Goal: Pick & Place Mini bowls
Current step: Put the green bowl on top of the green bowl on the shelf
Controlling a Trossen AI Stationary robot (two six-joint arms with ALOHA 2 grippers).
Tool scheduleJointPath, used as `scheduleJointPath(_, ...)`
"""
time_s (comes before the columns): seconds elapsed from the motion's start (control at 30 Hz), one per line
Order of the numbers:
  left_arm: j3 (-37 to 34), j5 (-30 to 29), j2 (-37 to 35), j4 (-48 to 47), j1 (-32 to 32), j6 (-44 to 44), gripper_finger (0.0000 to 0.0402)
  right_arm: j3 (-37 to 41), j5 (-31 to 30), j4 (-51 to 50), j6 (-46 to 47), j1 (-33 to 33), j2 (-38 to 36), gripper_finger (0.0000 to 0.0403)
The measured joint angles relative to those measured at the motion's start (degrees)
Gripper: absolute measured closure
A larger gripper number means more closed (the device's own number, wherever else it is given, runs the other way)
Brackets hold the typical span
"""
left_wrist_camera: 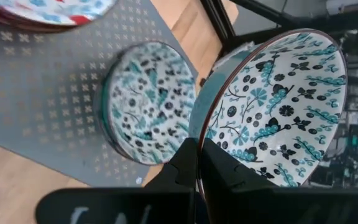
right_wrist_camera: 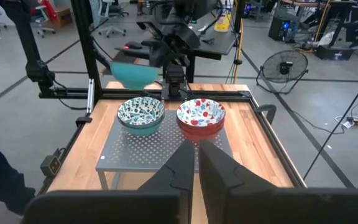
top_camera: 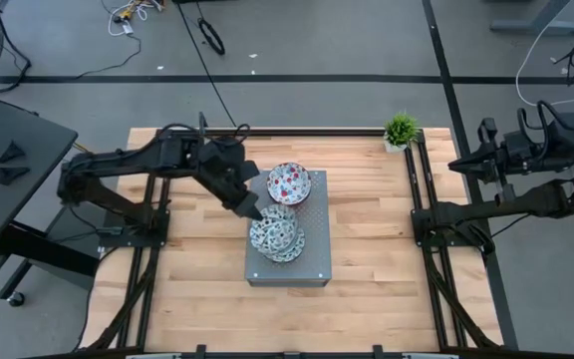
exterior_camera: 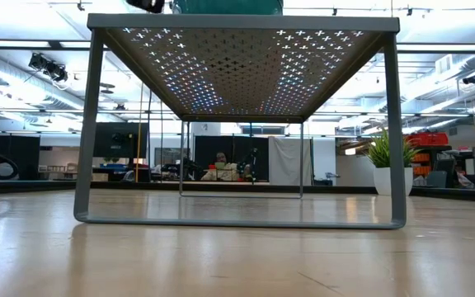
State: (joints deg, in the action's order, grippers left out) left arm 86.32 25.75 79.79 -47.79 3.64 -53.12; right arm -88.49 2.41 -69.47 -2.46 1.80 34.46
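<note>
Pincer point(left_wrist_camera: 199, 163) of left arm clamped on blue-green bowl point(left_wrist_camera: 272, 106) rim, above grey box point(top_camera: 317, 249); right pincer point(right_wrist_camera: 197, 163) nearly closed, empty, off worktop.

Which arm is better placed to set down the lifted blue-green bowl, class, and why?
The left. Its left gripper is shut on the rim of the blue-green bowl, tilted above the grey box, beside the stacked blue-green bowls. The right gripper waits off the table's edge.

A grey perforated stand point(top_camera: 312, 261) sat at the middle of the wooden counter point(top_camera: 197, 299), a small green potted plant point(top_camera: 400, 130) stood at the counter's far edge beyond the stand, and a floor fan point(right_wrist_camera: 283, 67) stood off the counter.
</note>
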Motion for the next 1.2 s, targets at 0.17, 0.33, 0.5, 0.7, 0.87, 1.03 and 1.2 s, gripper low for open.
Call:
scheduleJointPath(0.17,1.8,0.0,2.4,-0.8,0.8,0.2,0.0393,0.0,0.0,0.0,0.0,0.0,0.0,0.0374)
scheduleJointPath(0.33,7.6,-0.4,5.5,-2.9,0.8,2.1,0.0393,0.0,0.0,0.0,0.0,0.0,0.0,0.0374)
scheduleJointPath(0.5,14.1,-1.7,9.1,-9.8,0.8,4.5,0.0393,0.0,0.0,0.0,0.0,0.0,0.0,0.0374)
scheduleJointPath(0.7,17.5,-3.1,11.5,-14.1,0.7,5.5,0.0393,0.0,0.0,0.0,0.0,0.0,0.0,0.0374)
scheduleJointPath(0.87,17.6,-3.3,12.6,-14.6,-0.6,5.0,0.0393,0.0,0.0,0.0,0.0,0.0,0.0,0.0374)
scheduleJointPath(1.03,17.6,-5.2,13.2,-15.8,-2.1,5.7,0.0393,0.0,0.0,0.0,0.0,0.0,0.0,0.0374)
scheduleJointPath(1.2,17.5,-7.3,14.3,-16.6,-3.1,6.9,0.0393,0.0,0.0,0.0,0.0,0.0,0.0,0.0374)
